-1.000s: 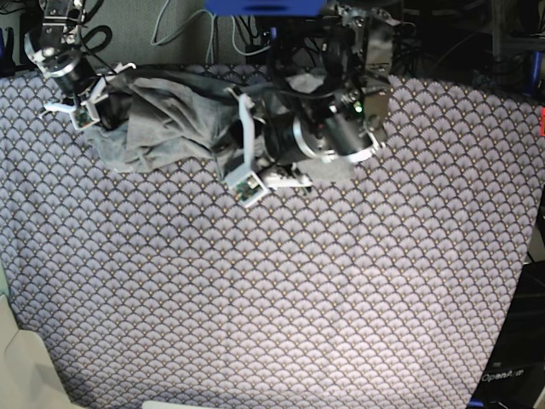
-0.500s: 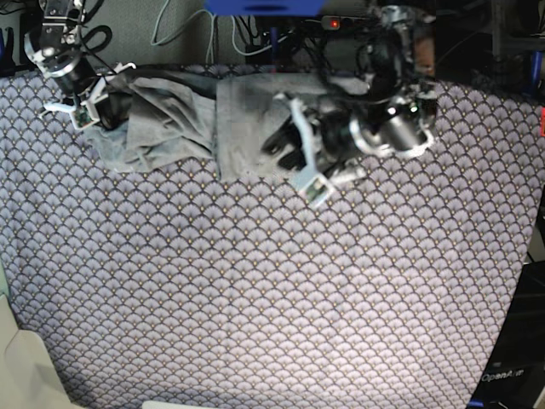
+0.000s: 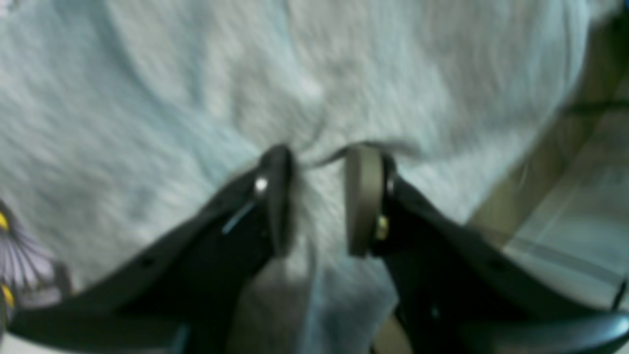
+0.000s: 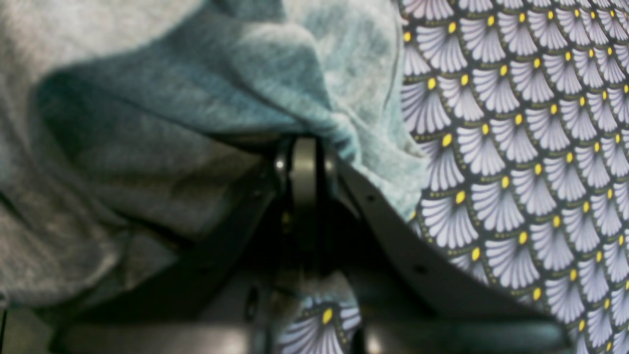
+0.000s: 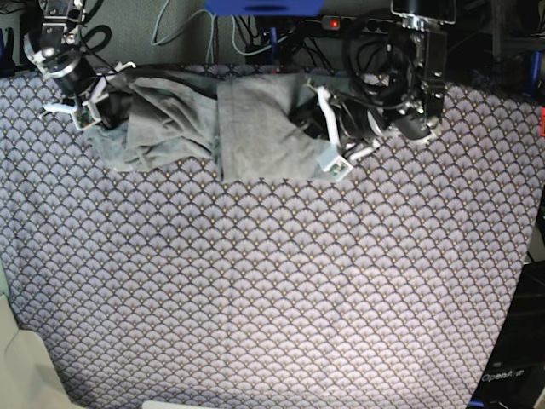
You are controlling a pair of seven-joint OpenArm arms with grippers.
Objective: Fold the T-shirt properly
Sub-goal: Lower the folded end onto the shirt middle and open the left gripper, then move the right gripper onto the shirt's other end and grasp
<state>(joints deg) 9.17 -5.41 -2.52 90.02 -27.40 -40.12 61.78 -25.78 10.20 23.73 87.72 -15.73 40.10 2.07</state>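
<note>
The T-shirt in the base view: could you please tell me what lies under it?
The T-shirt lies on the purple scallop-patterned tablecloth, which shows all around it. Whatever sits beneath the bunched folds themselves is covered.

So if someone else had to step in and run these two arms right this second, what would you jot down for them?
Left hand: partly open, a pinch of the T-shirt bunched between its fingers, at the shirt's side on the right of the base view.
Right hand: shut on the T-shirt's opposite end, at the far corner of the tablecloth.
Shirt: at the table's far edge, one part flat, the rest crumpled toward the right hand.
Done: partly spread out.
Left: flatten the crumpled part, then all the folding.
</note>
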